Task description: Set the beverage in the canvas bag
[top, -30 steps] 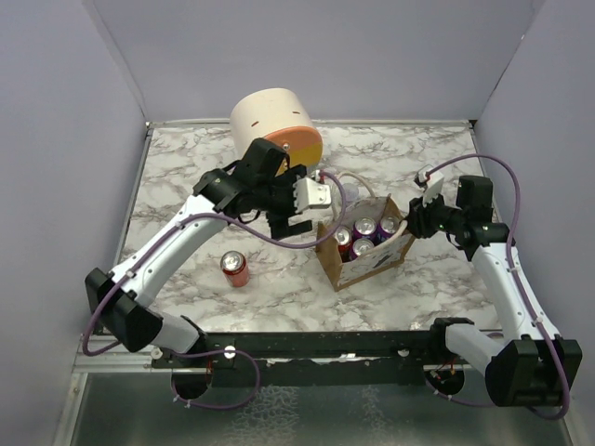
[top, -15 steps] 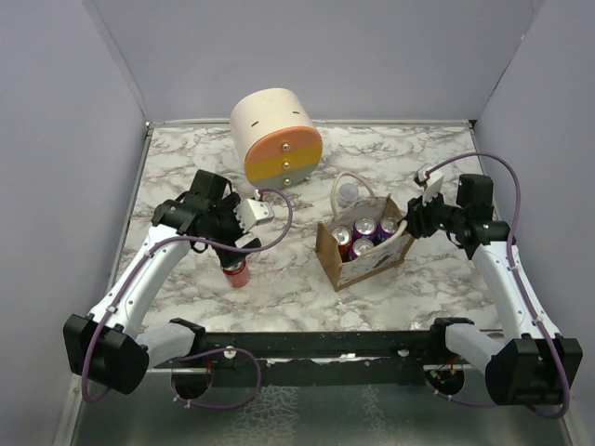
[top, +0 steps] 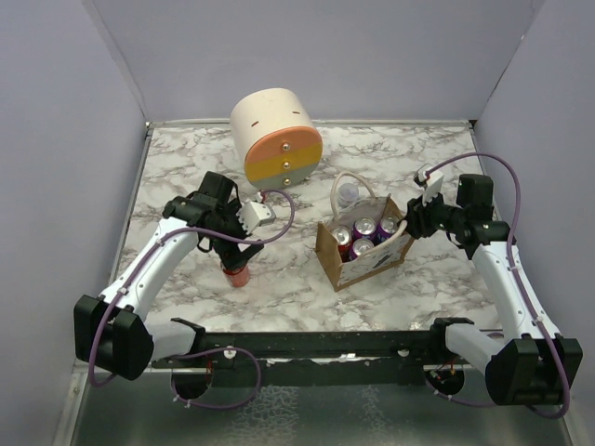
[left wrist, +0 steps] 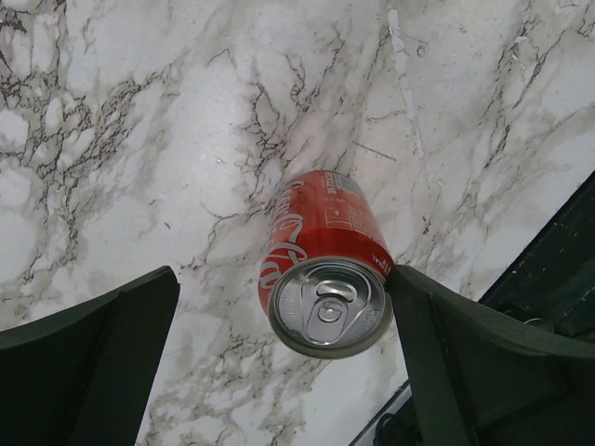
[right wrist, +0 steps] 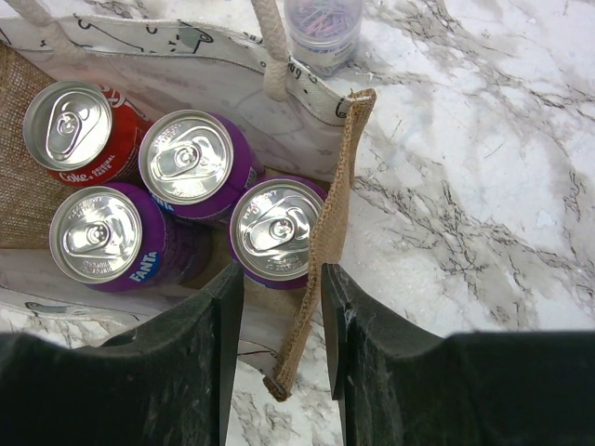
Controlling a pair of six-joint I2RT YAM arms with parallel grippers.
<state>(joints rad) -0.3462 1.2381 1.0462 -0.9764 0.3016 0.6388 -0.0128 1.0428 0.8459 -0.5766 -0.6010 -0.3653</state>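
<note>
Left gripper (left wrist: 279, 307) is held wide open, with one finger on each side of the loose red can (left wrist: 325, 269). Right gripper (right wrist: 279, 302) is set over one wall of the canvas bag (right wrist: 339, 186), a finger on each side; whether the wall is squeezed cannot be told. Under it all the marble table (top: 418, 158) is seen. At the back, a big cream cylinder (top: 270, 125) is laid on its side. The canvas bag is stood upright, mouth up, with three purple cans (right wrist: 191, 163) and a packed red can (right wrist: 70, 130) inside. The loose red can is stood on the table, left of the bag and well apart from it, its long way up and down, its pull-tab top turned up.
</note>
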